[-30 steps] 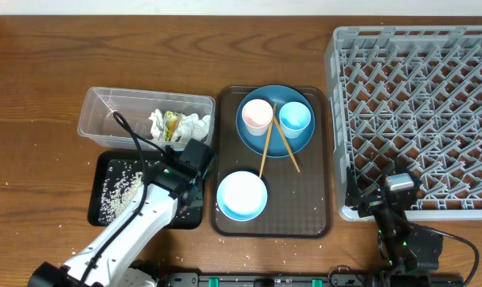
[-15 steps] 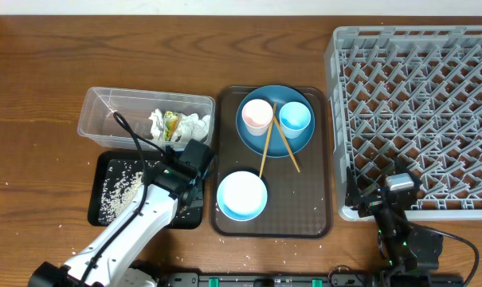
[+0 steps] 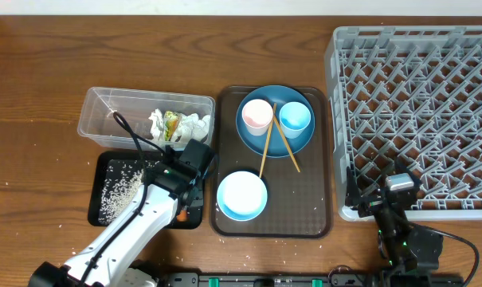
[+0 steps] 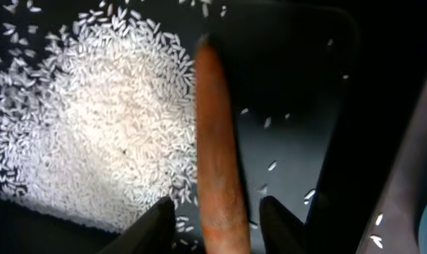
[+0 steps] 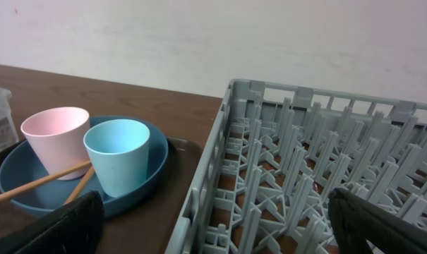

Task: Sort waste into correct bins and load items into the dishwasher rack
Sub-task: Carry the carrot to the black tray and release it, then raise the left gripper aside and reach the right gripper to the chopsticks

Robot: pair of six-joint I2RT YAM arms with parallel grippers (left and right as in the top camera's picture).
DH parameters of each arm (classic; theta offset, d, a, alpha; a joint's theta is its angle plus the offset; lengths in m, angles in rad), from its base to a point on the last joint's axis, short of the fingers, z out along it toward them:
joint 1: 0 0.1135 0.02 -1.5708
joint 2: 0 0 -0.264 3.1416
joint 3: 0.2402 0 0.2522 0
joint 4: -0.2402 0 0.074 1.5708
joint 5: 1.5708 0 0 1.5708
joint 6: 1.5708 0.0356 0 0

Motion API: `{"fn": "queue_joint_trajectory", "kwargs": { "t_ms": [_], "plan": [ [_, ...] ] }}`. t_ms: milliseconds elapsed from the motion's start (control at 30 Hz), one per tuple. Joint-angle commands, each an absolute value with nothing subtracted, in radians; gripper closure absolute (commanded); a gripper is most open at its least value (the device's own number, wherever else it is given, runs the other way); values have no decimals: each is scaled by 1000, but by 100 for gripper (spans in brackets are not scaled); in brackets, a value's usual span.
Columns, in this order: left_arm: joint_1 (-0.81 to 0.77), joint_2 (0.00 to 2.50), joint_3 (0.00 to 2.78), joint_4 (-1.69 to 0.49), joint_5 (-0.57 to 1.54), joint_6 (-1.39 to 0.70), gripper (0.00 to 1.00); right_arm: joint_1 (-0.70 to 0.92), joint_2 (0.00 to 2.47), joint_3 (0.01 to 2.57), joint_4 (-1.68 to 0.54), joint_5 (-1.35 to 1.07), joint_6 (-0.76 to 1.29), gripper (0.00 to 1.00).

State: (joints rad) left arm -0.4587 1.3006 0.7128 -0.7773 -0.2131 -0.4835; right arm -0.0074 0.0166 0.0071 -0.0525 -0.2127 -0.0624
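The wooden table [image 3: 145, 56] is taken up on its right by the grey dishwasher rack [image 3: 416, 104], whose pegs are seen bare. A brown serving tray [image 3: 304, 207] is set at the centre, right beside the rack. To its left a clear tub [image 3: 97, 119] is placed behind a shallow black tray [image 3: 97, 163]. Faint markings are seen on the tub's wall at the left edge of the right wrist view, but they cannot be read.

On the serving tray's far half a round blue plate [image 3: 300, 142] is laid. On the plate a pink cup [image 3: 256, 114] and a light blue cup [image 3: 295, 116] are stood upright side by side. Wooden chopsticks [image 3: 266, 143] are propped across the plate's near rim, and their tips are spread apart towards the tray. A white bowl [image 3: 242, 195] with a pale blue outside is set on the tray's near left corner.

Crumpled white tissues [image 3: 194, 123] are gathered at the tub's right end, with a green-yellow wrapper [image 3: 172, 122] tucked among them.

The left gripper [image 4: 217, 210] is held low over the black tray's right side. Its fingers [image 4: 157, 226] are parted, and the small orange carrot [image 4: 219, 141] is seen lengthwise between them on the tray floor, with a narrow gap at each side. White rice grains [image 4: 93, 120] are heaped just left of the carrot.

The right gripper [image 5: 213, 212] is held beside the rack's near corner. Its fingers [image 5: 58, 226] are spread wide, and nothing is held between them.
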Motion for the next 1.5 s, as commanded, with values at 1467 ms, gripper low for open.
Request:
{"fn": "queue_joint_trajectory", "kwargs": {
  "t_ms": [1467],
  "plan": [
    [-388,1181,1197,-1008,-169,-450,26,-14,176,410,-218,-603,153,1]
  ]
}}
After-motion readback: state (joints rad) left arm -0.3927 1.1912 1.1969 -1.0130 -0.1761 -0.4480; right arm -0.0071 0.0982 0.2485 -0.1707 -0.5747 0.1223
